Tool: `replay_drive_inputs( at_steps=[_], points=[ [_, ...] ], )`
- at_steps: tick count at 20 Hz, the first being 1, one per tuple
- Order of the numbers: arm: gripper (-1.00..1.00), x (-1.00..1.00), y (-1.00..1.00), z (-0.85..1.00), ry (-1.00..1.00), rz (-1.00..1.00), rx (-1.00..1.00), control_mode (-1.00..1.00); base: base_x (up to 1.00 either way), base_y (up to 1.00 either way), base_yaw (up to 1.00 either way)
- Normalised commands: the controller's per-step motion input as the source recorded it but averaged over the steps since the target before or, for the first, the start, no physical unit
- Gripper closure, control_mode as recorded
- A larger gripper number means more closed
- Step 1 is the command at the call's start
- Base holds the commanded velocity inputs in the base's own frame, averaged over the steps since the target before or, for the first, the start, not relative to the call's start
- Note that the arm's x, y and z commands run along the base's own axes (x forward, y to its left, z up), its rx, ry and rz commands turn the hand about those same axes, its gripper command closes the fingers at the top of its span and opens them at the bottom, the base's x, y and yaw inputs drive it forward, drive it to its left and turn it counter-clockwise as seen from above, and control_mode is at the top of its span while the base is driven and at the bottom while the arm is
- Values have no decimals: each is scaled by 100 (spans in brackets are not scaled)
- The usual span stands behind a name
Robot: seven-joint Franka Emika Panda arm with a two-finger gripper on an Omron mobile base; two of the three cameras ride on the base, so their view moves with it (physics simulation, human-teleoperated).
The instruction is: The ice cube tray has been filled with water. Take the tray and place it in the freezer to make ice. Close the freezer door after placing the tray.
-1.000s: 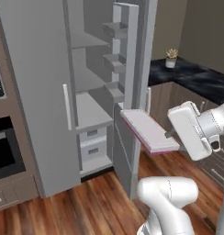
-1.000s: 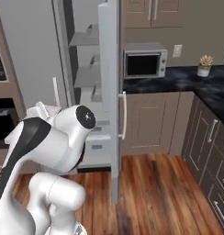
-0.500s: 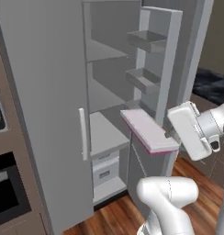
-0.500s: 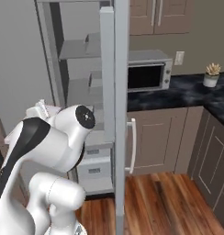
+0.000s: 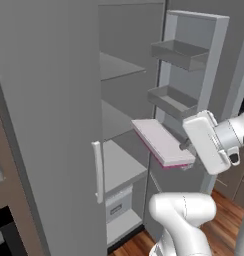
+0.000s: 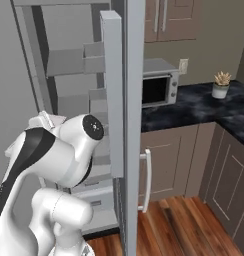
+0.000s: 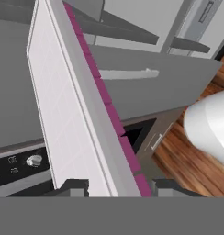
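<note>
Grey shelves of the freezer [image 5: 119, 150] stand open; fingers [image 7: 114, 187] pinch the ice cube tray [image 5: 161, 142], held at three o'clock (placing and closing the freezer door [image 5: 194, 75] remain).

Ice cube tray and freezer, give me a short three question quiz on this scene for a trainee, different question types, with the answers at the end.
1. True or false: the ice cube tray already lies on a shelf inside the freezer.
2. Multiple choice: the freezer door is A) shut, B) open, C) taken off.
3. Fill in: the end effector grips the tray by its ____ end, the one away from the freezer.

Key
1. False; the end effector holds it in the air in front of the open compartment.
2. B
3. near
</note>
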Motion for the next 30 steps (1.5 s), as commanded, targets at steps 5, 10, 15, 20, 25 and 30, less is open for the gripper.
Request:
replay_drive_inputs(
  at_steps=[5,10,15,20,25,30],
  points=[
    [100,0,0,0,0,0,0,100,51,54,-24],
    [100,16,19,5,0,-6,-4,-100,31,31,-13],
    [100,17,53,37,-3,-4,-12,-100,0,0,0],
    [100,38,27,66,-2,0,-7,-100,0,0,0],
    [100,75,-3,41,0,0,0,-100,0,0,0],
    [100,88,-2,20,-1,0,0,-100,0,0,0]
  ],
)
